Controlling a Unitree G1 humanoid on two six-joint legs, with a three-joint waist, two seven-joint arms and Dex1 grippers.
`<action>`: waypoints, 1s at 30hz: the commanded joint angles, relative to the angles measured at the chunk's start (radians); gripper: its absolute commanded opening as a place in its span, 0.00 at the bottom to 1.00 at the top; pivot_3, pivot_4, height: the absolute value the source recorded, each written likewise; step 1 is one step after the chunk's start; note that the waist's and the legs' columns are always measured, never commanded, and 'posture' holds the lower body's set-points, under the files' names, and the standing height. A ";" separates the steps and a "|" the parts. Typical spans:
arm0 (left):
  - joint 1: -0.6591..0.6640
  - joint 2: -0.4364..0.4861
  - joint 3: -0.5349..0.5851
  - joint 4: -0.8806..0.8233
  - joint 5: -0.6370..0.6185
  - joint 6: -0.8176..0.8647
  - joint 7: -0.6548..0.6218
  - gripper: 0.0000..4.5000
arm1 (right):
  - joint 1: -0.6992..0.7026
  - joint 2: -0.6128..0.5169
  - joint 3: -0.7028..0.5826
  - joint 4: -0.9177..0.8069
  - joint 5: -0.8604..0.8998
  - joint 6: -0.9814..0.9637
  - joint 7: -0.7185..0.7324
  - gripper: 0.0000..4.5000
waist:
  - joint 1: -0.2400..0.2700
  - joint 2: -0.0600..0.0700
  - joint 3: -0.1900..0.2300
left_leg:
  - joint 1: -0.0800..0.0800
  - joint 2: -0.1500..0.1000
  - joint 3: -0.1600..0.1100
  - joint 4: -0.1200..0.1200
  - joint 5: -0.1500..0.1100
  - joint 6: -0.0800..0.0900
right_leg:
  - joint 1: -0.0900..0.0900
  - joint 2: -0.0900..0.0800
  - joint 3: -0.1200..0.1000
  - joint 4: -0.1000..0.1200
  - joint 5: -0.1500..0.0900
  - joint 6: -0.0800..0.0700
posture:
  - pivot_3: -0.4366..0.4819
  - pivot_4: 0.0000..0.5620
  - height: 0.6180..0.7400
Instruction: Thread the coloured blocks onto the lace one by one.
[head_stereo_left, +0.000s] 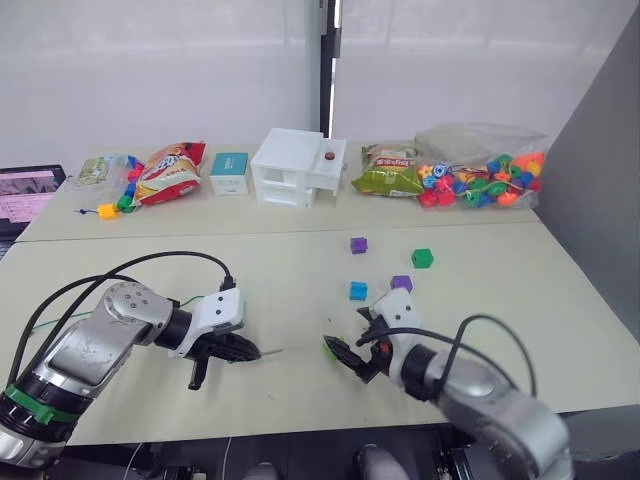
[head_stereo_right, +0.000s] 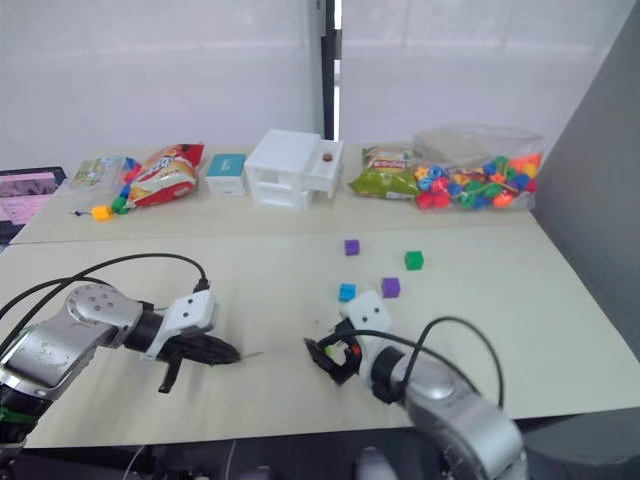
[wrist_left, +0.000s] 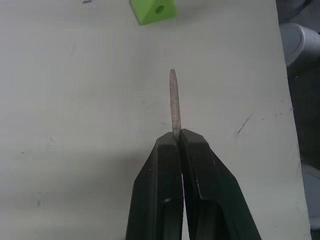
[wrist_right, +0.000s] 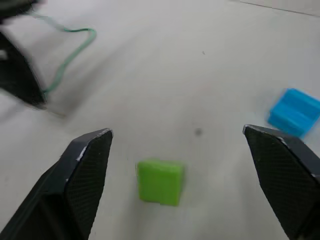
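On the table (head_stereo_left: 150, 262), our right gripper (wrist_right: 180, 145) spreads wide around the lime-green block (wrist_right: 160, 181). Left of that block, our left gripper (wrist_left: 178, 137) pinches the lace (wrist_right: 70, 52) behind its stiff tip (wrist_left: 174, 100). We judge the block light, rigid; grip its flat sides, leaving the hole (wrist_left: 160, 8) clear.

Your left gripper (wrist_left: 176, 141) has its two black fingers (wrist_left: 210, 180) pressed together on the lace's stiff tip (wrist_left: 174, 102), which sticks straight out over the pale table (wrist_left: 75, 125). Beyond it, well apart, sits a lime-green block (wrist_left: 152, 10), hole facing you.
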 joint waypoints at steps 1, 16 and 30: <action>0.019 0.001 0.036 -0.053 -0.023 0.011 0.015 0.00 | -0.077 -0.133 0.009 0.060 0.088 -0.043 0.283 0.99 | -0.001 0.000 0.000 | 0.000 0.000 0.000 0.000 0.000 0.000 | 0.000 0.000 0.000 0.000 0.000 0.000 | 0.48 0.27 1.00; 0.065 0.016 0.060 -0.171 -0.051 0.123 0.088 0.00 | -0.443 -0.110 0.360 0.875 -0.411 -0.850 0.851 0.99 | 0.000 -0.002 0.001 | -0.001 -0.001 0.001 0.001 0.000 0.000 | -0.001 -0.002 0.000 0.001 0.000 0.000 | 0.48 0.27 1.00; 0.075 0.025 0.063 -0.184 -0.050 0.133 0.102 0.00 | -0.468 -0.048 0.351 1.038 -0.519 -0.973 0.928 0.29 | 0.000 -0.002 0.001 | 0.001 -0.001 0.001 0.002 0.000 0.000 | 0.000 -0.001 0.000 0.005 0.000 0.000 | 0.48 0.27 1.00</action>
